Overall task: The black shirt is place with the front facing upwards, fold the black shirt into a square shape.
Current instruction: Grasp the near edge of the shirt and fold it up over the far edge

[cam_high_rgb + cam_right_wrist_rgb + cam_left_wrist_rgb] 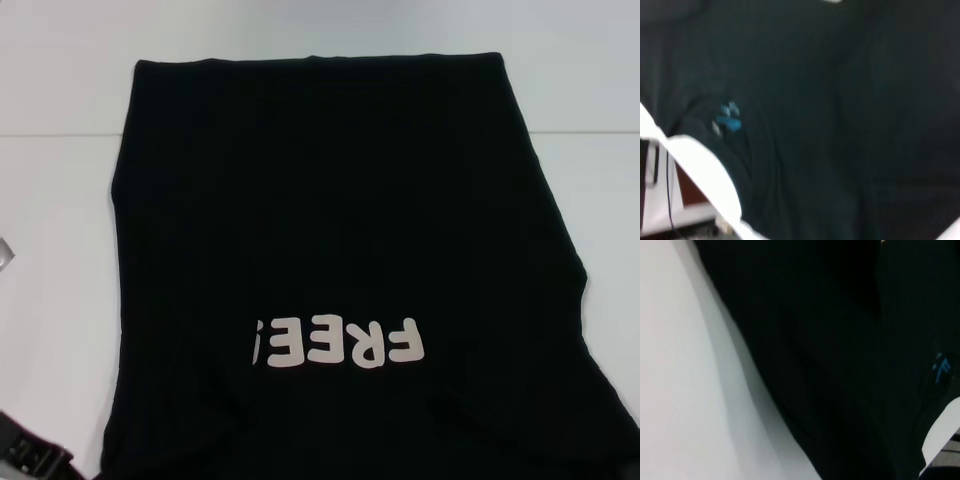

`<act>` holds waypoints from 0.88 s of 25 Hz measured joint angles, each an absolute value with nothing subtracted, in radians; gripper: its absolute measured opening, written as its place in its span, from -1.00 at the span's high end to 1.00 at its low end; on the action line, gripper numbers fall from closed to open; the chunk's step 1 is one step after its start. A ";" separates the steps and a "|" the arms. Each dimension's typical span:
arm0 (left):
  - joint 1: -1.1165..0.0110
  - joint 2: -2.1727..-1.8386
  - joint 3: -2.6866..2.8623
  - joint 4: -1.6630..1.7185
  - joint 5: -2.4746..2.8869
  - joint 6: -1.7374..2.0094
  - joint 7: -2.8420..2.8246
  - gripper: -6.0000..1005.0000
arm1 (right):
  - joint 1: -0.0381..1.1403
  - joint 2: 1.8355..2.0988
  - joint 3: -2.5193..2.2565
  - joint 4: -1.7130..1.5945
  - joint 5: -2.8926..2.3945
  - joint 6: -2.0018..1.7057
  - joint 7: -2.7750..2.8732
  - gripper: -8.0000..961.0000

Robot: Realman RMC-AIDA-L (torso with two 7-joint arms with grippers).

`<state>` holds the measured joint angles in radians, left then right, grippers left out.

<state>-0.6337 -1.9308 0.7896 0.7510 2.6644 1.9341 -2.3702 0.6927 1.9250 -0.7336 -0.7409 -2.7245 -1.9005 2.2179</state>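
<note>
- The black shirt (340, 230) lies spread front-up across the middle of the white counter (60, 90), its straight hem toward the far edge and its chest toward the near edge.
- Cream block letters reading "FREE!" (338, 344) cross the chest; from the head view they appear upside down.
- A small blue label (728, 116) shows at the neck in both wrist views; its print cannot be read.
- The cloth stops just short of the counter's near edge at the collar.
- At the near left corner a dark part of the left arm (30, 455) is visible.
- Neither gripper is seen, so whether their fingers are spread or pressed together cannot be told.
</note>
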 joint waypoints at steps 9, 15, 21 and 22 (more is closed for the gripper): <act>-0.709 -1.904 0.524 0.749 2.658 1.778 -2.402 0.91 | 0.722 1.880 -0.392 -0.731 -2.633 -1.762 2.268 0.89; -0.731 -1.898 0.332 0.736 2.601 1.564 -2.420 0.91 | 0.697 1.863 -0.325 -0.616 -2.367 -1.569 2.272 0.89; -0.724 -1.921 0.316 0.664 2.465 1.367 -2.389 0.90 | 0.688 1.909 -0.326 -0.559 -2.210 -1.397 2.155 0.89; -0.724 -1.930 0.317 0.658 2.447 1.331 -2.380 0.90 | 0.688 1.918 -0.328 -0.559 -2.185 -1.375 2.132 0.89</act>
<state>-0.7243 -1.9301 0.3172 0.6577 2.4474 1.3314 -2.3798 0.6883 1.9179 -0.3281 -0.5586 -2.1853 -1.3747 2.1323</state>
